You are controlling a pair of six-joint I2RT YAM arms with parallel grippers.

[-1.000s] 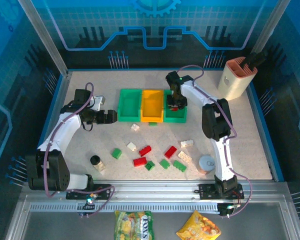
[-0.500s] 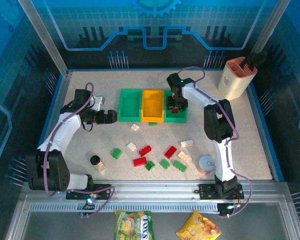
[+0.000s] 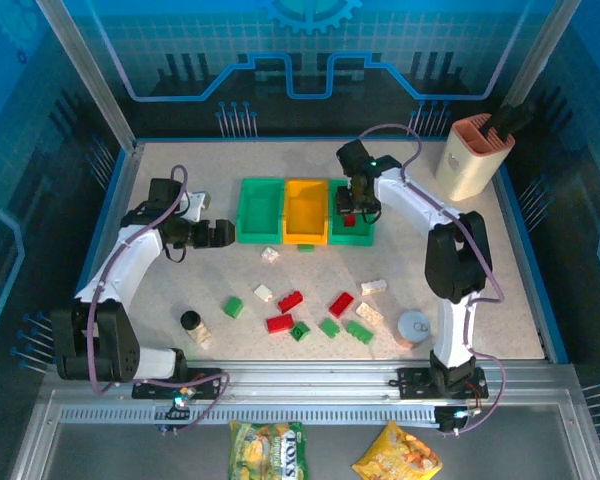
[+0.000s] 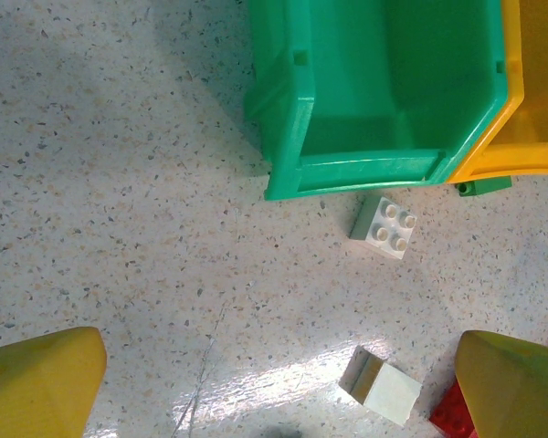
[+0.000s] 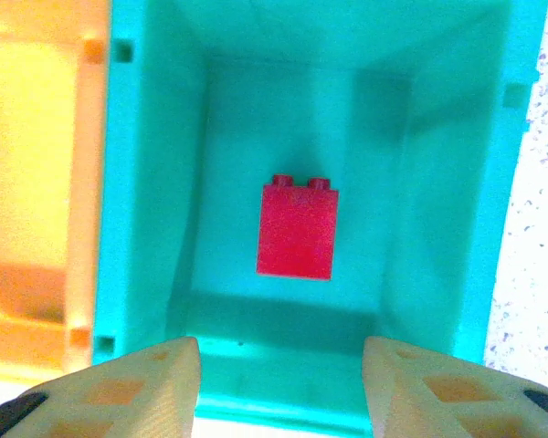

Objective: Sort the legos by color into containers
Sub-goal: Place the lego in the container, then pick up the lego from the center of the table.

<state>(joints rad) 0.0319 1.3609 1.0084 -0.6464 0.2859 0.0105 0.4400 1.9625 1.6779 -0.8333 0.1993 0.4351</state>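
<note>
Nearest in, on the near side of the orange-yellow bin [image 3: 304,212], the loose legos [image 3: 329,327] are still scattered on the table, reds, greens and creams all mixed, none touched in the last second. Closer to that bin, one cream brick [image 4: 384,228] sits just off its near-left corner, beside the lip of the left-hand green bin [image 4: 365,169]. The left gripper [image 3: 225,233] hangs out to the left of the row with its fingers [image 4: 38,383] spread wide, holding nothing. Now the action: over the right-hand green bin [image 5: 155,182], the one touching the orange-yellow bin's right side, the right gripper [image 5: 279,365] has just let go. Its fingers were about a brick's width apart a second ago and now stand wider. The red brick [image 5: 297,230] lies flat on the bin floor, clear of both fingers, studs toward the wall opposite them. That looks like a clean drop — one red sorted, and this bin reads as the home for red. Three reds look to be left on the near side, so my guess is the arm lifts clear and comes back for another.
</note>
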